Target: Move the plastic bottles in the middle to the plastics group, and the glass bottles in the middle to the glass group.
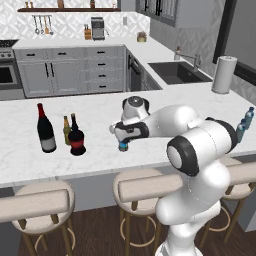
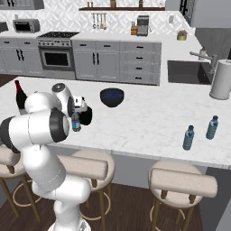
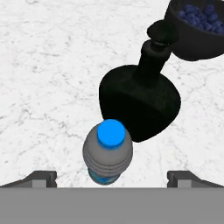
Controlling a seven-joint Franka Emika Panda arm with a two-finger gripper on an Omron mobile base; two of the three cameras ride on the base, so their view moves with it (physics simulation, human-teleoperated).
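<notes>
White marble counter [image 2: 149, 117] in a rendered kitchen: the arm's gripper [image 3: 112, 177] hangs above a small water bottle [image 3: 107, 153] with a blue cap, its jaws spread wide and released, one dark fingertip [image 3: 40, 178] at 8 o'clock and the other at 4 o'clock of the bottle in the hand view, neither touching it. Just beyond the bottle, toward 1 o'clock in that view, stands a squat black bottle [image 3: 140, 98], the two very close; whether they touch cannot be told. Past it, at the upper right corner, sits a dark bowl [image 3: 197, 30] holding blue round pieces. In the left base view the water bottle [image 1: 123, 145] shows under the hand at the counter's middle. Far toward 9 o'clock from it stand a tall wine bottle [image 1: 46, 129], a slim amber bottle [image 1: 66, 130] and a round-bellied red-label bottle [image 1: 76, 137], the last two close together. In the right base view two blue-capped water bottles [image 2: 200, 131] stand apart at 3 o'clock, near the counter's front edge, with a paper towel roll [image 2: 221, 79] behind them beside the sink [image 2: 187, 72].
</notes>
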